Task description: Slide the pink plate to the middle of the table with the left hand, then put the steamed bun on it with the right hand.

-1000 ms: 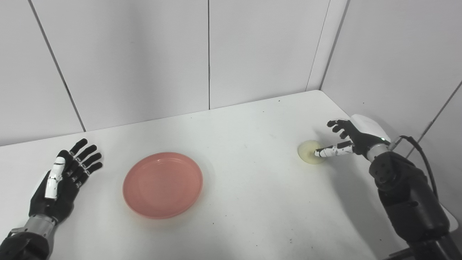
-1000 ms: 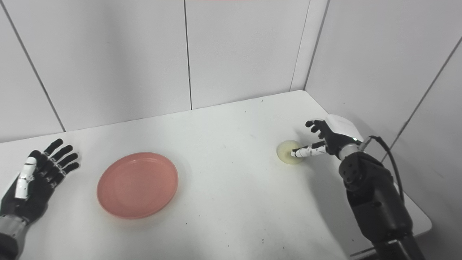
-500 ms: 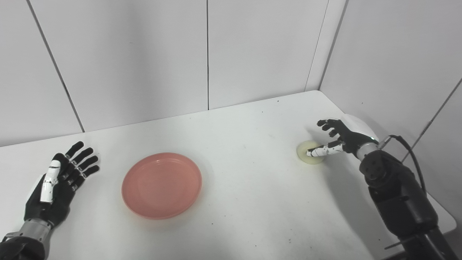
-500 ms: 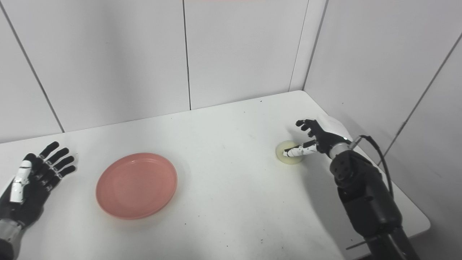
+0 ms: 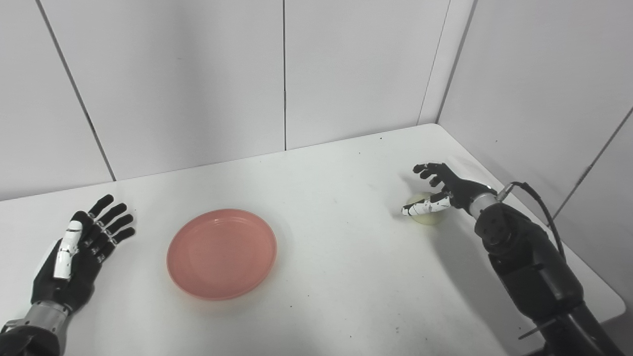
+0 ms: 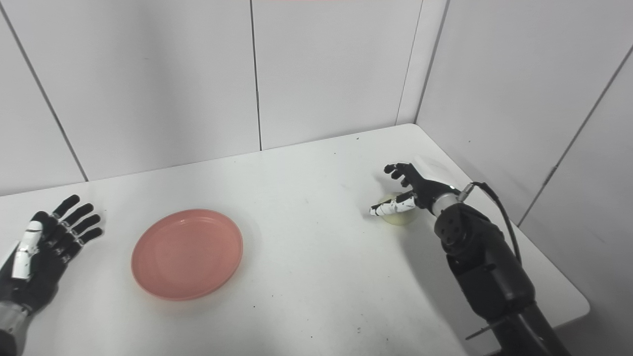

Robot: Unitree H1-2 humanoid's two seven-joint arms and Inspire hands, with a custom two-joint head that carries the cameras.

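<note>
Pink plate (image 5: pixel 221 253): round and shallow, lying flat on the white table (image 5: pixel 336 277), left of the table's middle and nearer the front edge, with nothing on it.
Steamed bun (image 5: pixel 426 216): pale yellowish, sitting on the table at the right side, well apart from the plate.
Right hand (image 5: pixel 438 190): spread over the bun with fingers apart; the white-marked thumb (image 5: pixel 420 208) reaches across the bun's near side while the dark fingers (image 5: pixel 426 170) arch above its far side. Not closed on the bun, which rests on the table.
Left hand (image 5: pixel 79 254): at the far left, palm up, fingers extended and apart, holding nothing, clear of the plate's rim.
Walls: plain grey panels behind and to the right.
</note>
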